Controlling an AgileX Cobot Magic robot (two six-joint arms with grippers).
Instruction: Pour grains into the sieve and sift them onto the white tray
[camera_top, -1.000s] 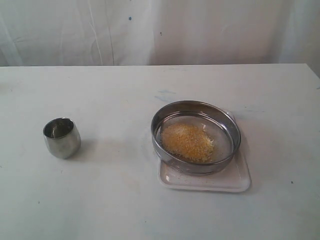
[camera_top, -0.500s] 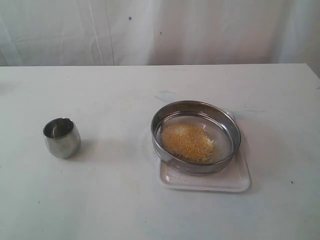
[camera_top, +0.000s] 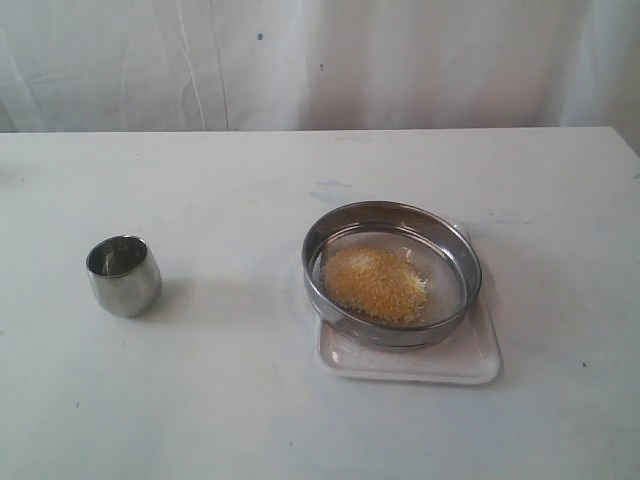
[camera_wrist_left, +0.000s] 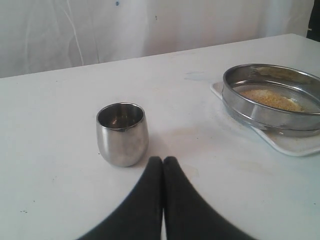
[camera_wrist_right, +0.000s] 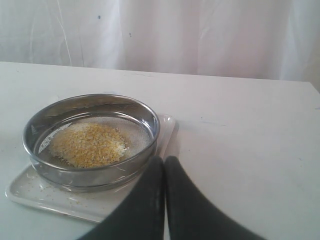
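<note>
Grains (camera_top: 376, 284) aside, I start at the jaws: my left gripper (camera_wrist_left: 163, 160) is pressed together and empty, with the steel cup (camera_wrist_left: 122, 134) just beyond. My right gripper (camera_wrist_right: 163, 160) is likewise together and empty, near the sieve (camera_wrist_right: 85, 176). The grains lie heaped on its mesh, and the sieve rests on the white tray (camera_wrist_right: 55, 199).

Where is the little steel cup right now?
In the exterior view the steel cup stands upright on the left of the table, well apart from the sieve on the white tray. The shut left gripper is close by, not touching.
</note>
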